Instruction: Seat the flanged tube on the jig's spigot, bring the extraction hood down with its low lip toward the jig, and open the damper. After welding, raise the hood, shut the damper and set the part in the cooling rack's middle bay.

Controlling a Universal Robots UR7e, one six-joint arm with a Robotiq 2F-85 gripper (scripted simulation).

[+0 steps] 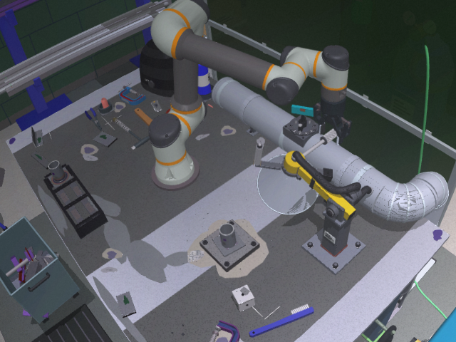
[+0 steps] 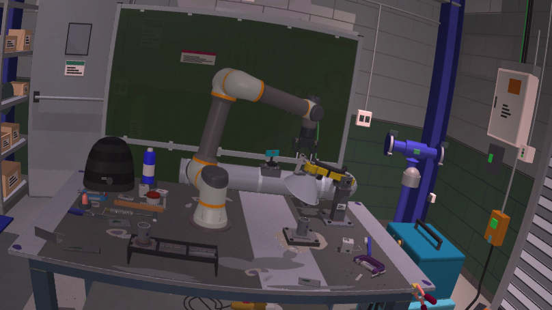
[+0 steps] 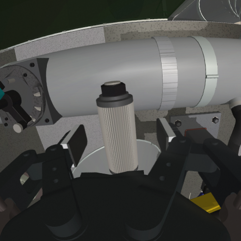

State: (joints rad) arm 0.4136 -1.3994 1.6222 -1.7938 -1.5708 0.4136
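The hood's ribbed handle (image 3: 117,126) stands between my fingers, sticking out from the extraction hood (image 1: 287,184) on its yellow arm (image 1: 320,184). My gripper (image 1: 337,129) is open around the handle and holds nothing. The hood is raised above the table. The damper box (image 1: 301,129) with its black lever sits on the grey duct (image 1: 313,154), just left of my gripper. Another flanged tube (image 1: 56,170) stands in the end bay of the black cooling rack (image 1: 75,200) at the table's left. The jig (image 1: 229,244) with its spigot sits at the middle front, under the flanged tube.
Behind the work a green screen and a rail run along the table's back edge. The hood arm's post (image 1: 333,235) is bolted right of the jig. Tools lie scattered at the far left and front, with a blue brush (image 1: 281,322) and a small box (image 1: 243,297).
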